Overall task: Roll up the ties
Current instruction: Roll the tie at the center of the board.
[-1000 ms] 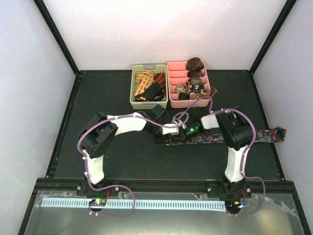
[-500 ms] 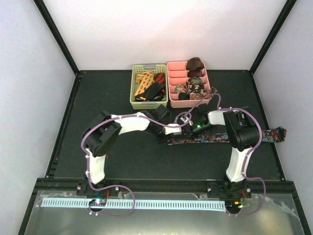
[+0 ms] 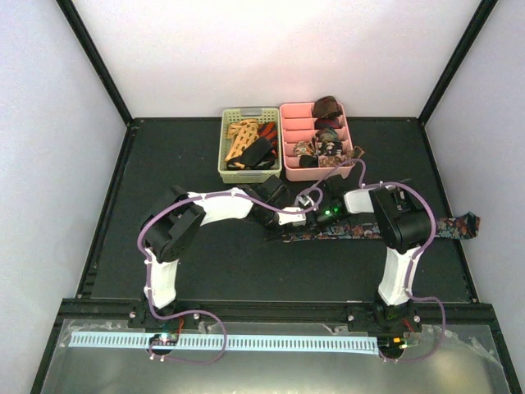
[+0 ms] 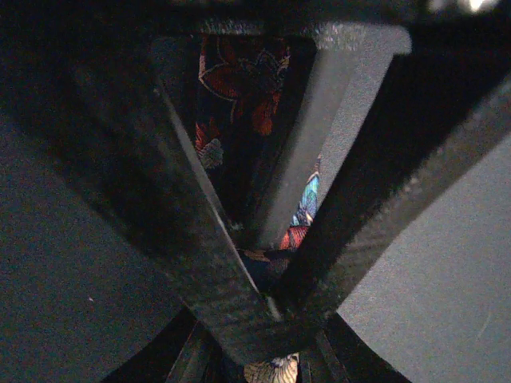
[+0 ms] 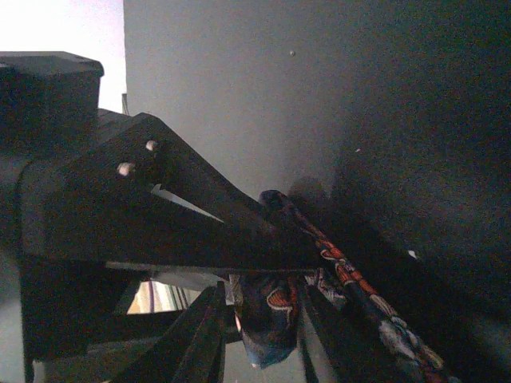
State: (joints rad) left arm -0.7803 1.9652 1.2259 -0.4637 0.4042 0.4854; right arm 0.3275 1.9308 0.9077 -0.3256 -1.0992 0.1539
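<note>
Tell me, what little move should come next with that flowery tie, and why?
Probably the left pincer should twist to wind a turn: it pinches one end of the floral tie, whose rest lies flat and unrolled across the table, with the right pincer close beside.

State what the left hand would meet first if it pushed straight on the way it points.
The left hand already has the floral tie between its fingers; just beyond, probably the right hand; depth is unclear.

White links [image 3: 217, 208], black joints [image 3: 168, 235], looping purple cables [image 3: 140, 239], green LED [image 3: 327, 215].
</note>
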